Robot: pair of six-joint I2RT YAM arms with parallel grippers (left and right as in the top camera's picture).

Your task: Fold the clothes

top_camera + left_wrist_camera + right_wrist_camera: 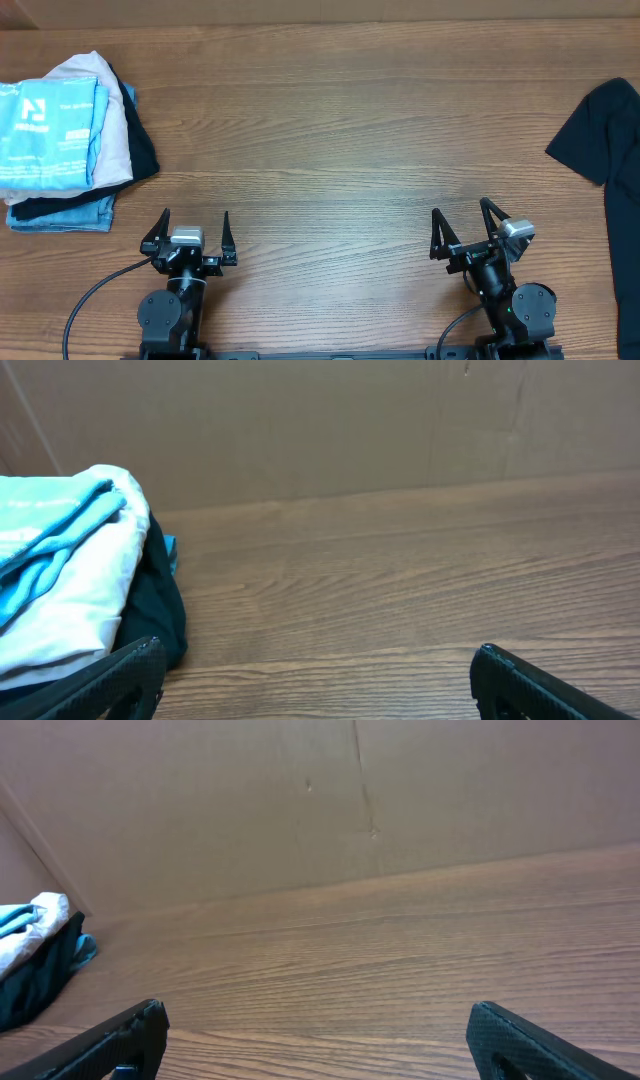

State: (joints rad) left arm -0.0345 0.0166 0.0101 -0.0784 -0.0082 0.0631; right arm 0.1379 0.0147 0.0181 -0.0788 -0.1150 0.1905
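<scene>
Wood-grain table (330, 110) fills the overhead view, w/ a plain brown wall (330, 420) behind it in both wrist views. Your T-shirt (48, 125) is at the table's far left edge. It's sky-blue, folded into a flat rectangle w/ white print facing up, and sits on top of a pile (70, 150).

Directly under it you've got a cream garment (115, 110) sticking out on the right & far sides. Below that is a black garment (143, 160), its edge showing along the pile's right side. On the near side a strip of paler blue fabric (62, 215) pokes out; can't tell if it's a separate item.

From the left wrist cam the pile sits at frame left: T-shirt (45, 525) on top, cream garment (85, 595) bulging under it, black garment (160, 610) lowest, touching the table.

Left end effector (196, 216) is at the near edge, left of centre, close beside the pile. Its fingers are spread wide w/ nothing btwn them. Its wrist cam shows the fingertips (110, 680) at the bottom corners of the frame, bare wood in the gap.

Right end effector (460, 208) is at the near edge, right of centre, angled a bit. It's also wide open & holding nothing. Its fingers (540, 1045) sit over bare wood, w/ the pile (35, 955) small at far left of that view.

A second black garment (600, 130) lies spread at the table's right edge, partly out of frame, apart from both arms. A black cable (95, 295) curves out near the left arm's base.
</scene>
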